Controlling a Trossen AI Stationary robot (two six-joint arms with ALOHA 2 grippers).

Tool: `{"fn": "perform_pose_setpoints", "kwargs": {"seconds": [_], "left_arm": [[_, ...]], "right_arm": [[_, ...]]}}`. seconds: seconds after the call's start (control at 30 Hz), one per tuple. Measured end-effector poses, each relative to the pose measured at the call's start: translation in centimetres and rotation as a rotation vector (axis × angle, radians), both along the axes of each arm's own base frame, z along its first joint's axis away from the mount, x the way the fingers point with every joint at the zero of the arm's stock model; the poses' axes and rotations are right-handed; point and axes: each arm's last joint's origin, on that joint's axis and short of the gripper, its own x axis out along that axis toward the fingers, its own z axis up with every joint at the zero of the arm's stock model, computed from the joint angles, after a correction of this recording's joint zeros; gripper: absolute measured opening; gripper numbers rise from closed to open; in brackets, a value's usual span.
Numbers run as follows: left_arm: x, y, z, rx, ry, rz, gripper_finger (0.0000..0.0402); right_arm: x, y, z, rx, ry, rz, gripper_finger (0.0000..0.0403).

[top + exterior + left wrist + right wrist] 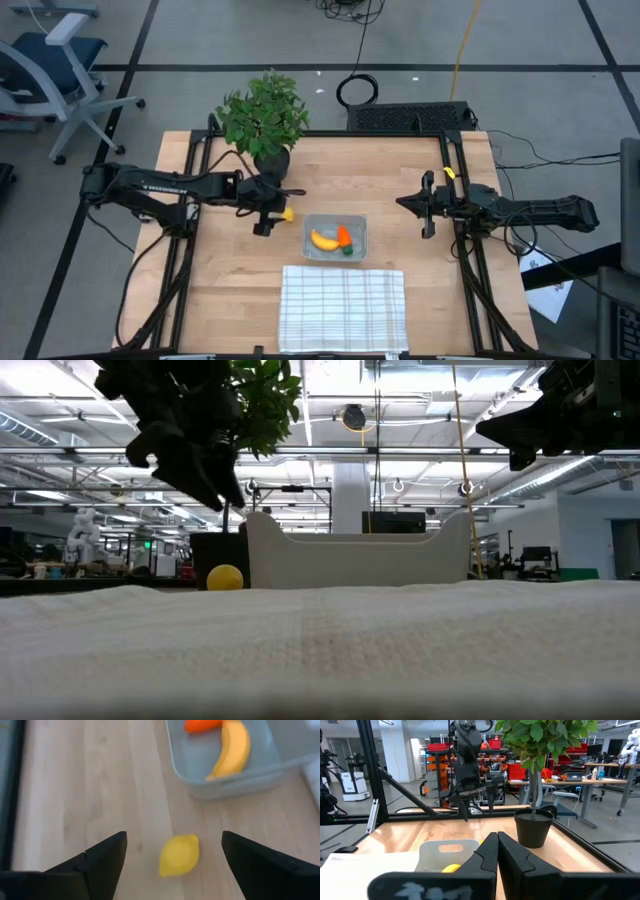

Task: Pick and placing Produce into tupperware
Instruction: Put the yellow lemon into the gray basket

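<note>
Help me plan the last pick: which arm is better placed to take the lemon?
Left. The left gripper hangs open over the lemon, beside the tupperware; the right gripper waits shut, across the table.

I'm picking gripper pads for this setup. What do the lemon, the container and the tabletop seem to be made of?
Lemon: probably moulded plastic, matte yellow, even in colour. Container: opaque grey plastic with rounded corners; the banana shows over its rim. Tabletop: light wood, apparently butcher block, with visible plank seams and smooth finish.
</note>
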Motion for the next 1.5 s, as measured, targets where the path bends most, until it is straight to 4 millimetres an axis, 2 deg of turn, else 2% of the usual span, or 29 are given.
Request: {"fn": "perform_pose_setpoints", "kwargs": {"seconds": [0.17, 0.43, 0.83, 1.17, 1.5], "left_arm": [[1.1, 0.0, -1.9, -0.045, 0.058, -0.028, 0.0316], [1.9, 0.5, -4.2, -0.064, 0.146, -0.054, 0.0329], [1.9, 0.4, -4.5, 0.082, 0.19, -0.254, 0.0326], [2.1, 1.5, -5.1, 0.096, 0.202, -0.26, 0.0315], [2.4, 1.6, -6.4, 0.07, 0.247, -0.275, 0.0313]], "right_arm": [[0.0, 0.0, -0.1, 0.0, 0.006, -0.003, 0.0], [0.2, 0.0, -0.3, -0.006, 0.034, -0.004, 0.0], [0.4, 0.0, -0.5, -0.022, 0.055, -0.005, 0.0], [0.4, 0.0, -0.5, -0.035, 0.048, -0.009, 0.0], [0.4, 0.0, -0.5, -0.035, 0.052, -0.01, 0.0]]}}
